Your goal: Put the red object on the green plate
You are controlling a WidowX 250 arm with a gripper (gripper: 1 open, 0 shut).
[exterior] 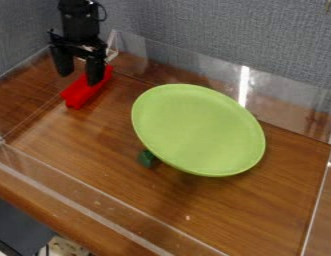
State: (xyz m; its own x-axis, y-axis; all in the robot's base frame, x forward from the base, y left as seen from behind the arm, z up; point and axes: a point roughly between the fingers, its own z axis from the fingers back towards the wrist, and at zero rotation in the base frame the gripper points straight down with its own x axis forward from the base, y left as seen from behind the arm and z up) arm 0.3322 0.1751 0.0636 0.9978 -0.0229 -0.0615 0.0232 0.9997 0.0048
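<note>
Red block under open claw, apart from green plate

Red block (pixel 82 93) is seen lying flat on the wooden table (pixel 122 199), toward its far left part, with its long side set aslant. It has not been placed on the green plate (pixel 197 130); bare wood is left between the two. Over the block's far end the black gripper (pixel 78 66) is held, its jaws spread wide, one finger seen to the left of the block and the other overlapping it in the view. Whether the block is touched by either finger cannot be told. No lift is shown: the block is borne by the table.

To the right, the largest share of the tabletop is taken up by the plate, which is round, shallow and lime-green, with a plain smooth surface. Just beside its near left edge, a small dark green piece (pixel 148 158) is found, partly overlapped by the rim in this view.

The table is bordered by clear panels (pixel 195 75), on which a bright vertical streak of light is caught behind the plate. Beyond them, grey walls (pixel 215 30) are met at a corner. At the lower left, below the table's edge, a dark object is only partly shown and cannot be made out.
</note>
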